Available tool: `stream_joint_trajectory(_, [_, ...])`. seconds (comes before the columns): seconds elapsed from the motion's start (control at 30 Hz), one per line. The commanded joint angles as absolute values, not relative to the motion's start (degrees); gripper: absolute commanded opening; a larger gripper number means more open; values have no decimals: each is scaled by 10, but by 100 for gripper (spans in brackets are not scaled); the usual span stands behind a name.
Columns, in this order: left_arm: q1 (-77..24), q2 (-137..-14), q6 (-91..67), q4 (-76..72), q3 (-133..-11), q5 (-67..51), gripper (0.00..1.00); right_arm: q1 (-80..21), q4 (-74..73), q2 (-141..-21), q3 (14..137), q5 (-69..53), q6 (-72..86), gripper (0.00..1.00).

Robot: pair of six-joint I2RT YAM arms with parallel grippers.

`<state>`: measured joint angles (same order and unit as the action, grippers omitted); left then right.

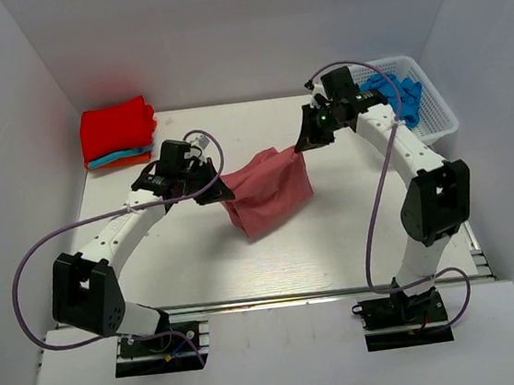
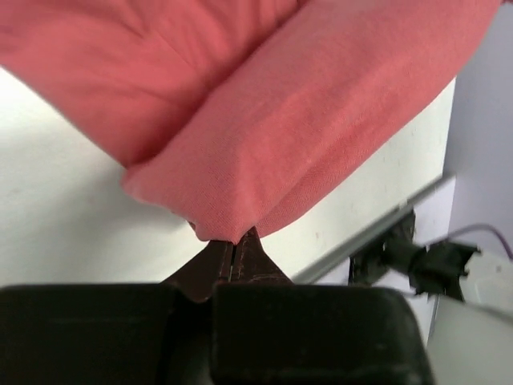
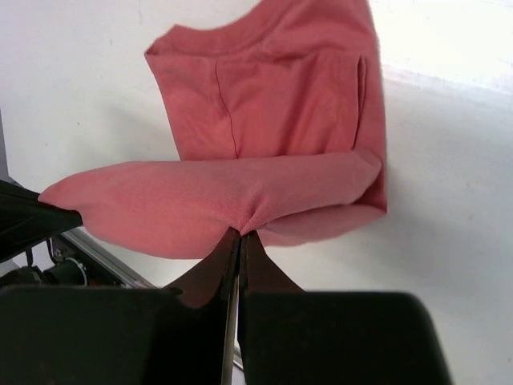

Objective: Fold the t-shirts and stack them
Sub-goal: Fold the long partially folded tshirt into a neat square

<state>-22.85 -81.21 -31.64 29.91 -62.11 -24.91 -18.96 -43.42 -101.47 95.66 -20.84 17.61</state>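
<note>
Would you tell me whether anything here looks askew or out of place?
Only the rose-red t-shirt: pinched between the left tool and the right tool, it hangs bunched and slanted, its lower part sagging towards the table. The folded stack at back left looks tidy.

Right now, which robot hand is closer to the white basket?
The right one. The right gripper holds the rose-red shirt a little left of the basket; the left gripper grips the shirt's other end, much farther left.
</note>
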Motion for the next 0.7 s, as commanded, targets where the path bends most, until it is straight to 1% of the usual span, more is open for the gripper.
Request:
stream_joint_trajectory(0.0, [-208,-810,-329,273,-650,-193,0,-185,-419,-1050,1020,-225,176,0])
stream_joint_trajectory(0.13, [-191,-840,-323,256,-662,-187,0,-186,-369,-1072,1033,-228,178,0])
stream_joint_trajectory(0.23, [-178,-873,-323,227,-669,-208,0,-186,-333,-1094,1036,-225,183,0])
stream_joint_trajectory(0.37, [-164,-914,-330,207,-680,-230,0,-186,-326,-1128,1057,-226,185,0])
stream_joint_trajectory(0.47, [-153,-932,-330,201,-692,-230,0,-188,-321,-1162,1086,-235,180,0])
stream_joint_trajectory(0.67, [-129,-963,-336,166,-697,-225,0,-187,-272,-1219,1103,-255,189,0])
